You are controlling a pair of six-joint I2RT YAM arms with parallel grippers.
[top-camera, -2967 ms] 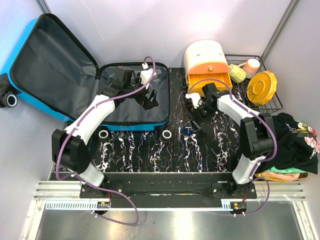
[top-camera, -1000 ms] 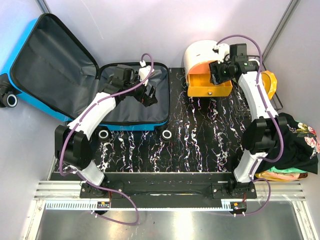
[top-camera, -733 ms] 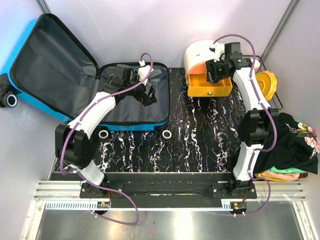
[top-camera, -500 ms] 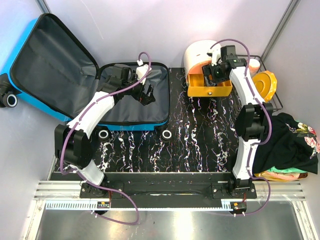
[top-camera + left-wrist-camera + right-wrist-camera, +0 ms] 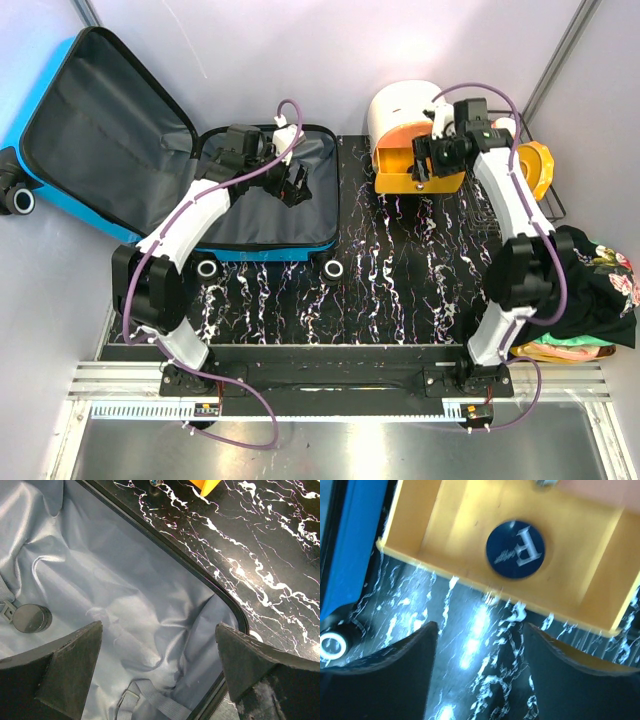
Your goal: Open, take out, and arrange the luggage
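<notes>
The blue luggage (image 5: 272,249) lies open at the back left, its lid (image 5: 105,115) leaning against the wall. My left gripper (image 5: 291,187) hangs open and empty over the grey lining (image 5: 150,595) of the base half, near its right rim. A round dark metal disc (image 5: 31,618) and a grey strap (image 5: 150,703) lie on the lining. My right gripper (image 5: 425,168) is open and empty at the front edge of the orange drawer (image 5: 470,520). A blue disc marked F (image 5: 516,549) lies in that drawer.
The white-and-orange round drawer box (image 5: 408,105) stands at the back right, and beside it is a wire basket with the yellow basin (image 5: 527,172). A heap of dark floral clothes (image 5: 590,285) lies at the right edge. A suitcase wheel (image 5: 333,268) sticks out onto the black marbled table (image 5: 400,290).
My right arm left the table's middle, where a small blue disc lay, and swung up to the orange drawer. The disc now lies in the drawer. The left arm has barely shifted.
</notes>
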